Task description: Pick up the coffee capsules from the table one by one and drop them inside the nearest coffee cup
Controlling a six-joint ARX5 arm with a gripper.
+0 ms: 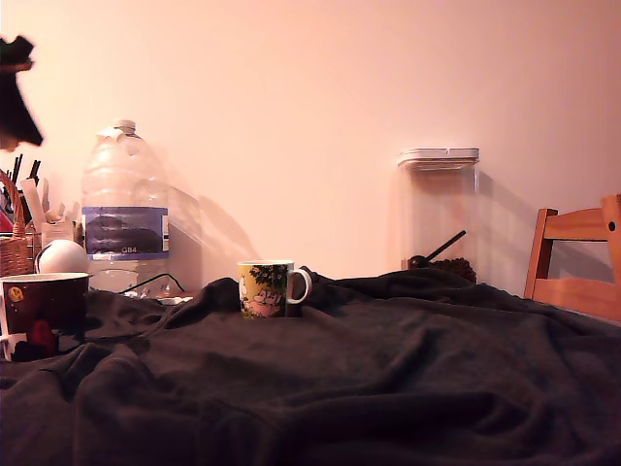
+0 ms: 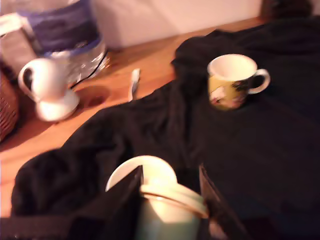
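In the wrist view my gripper (image 2: 170, 200) is shut on a cream-beige coffee capsule (image 2: 172, 215), which sits between the two black fingers (image 2: 127, 200). Just beyond the capsule shows the white round mouth of a cup (image 2: 125, 172); it may be the dark red cup (image 1: 44, 306) at the exterior view's left. A yellow patterned mug (image 2: 232, 82) (image 1: 267, 288) stands upright farther off on the dark cloth-covered table (image 1: 388, 388). A dark blurred part of the arm (image 1: 15, 92) hangs high at the exterior view's left edge. I see no loose capsules on the cloth.
A large water bottle (image 1: 124, 209), a wicker basket (image 1: 14, 248) and a white jug-like object (image 2: 47, 90) crowd the back at the exterior view's left. A clear lidded container (image 1: 439, 214) stands at the back, and a wooden chair (image 1: 577, 257) at the exterior view's right.
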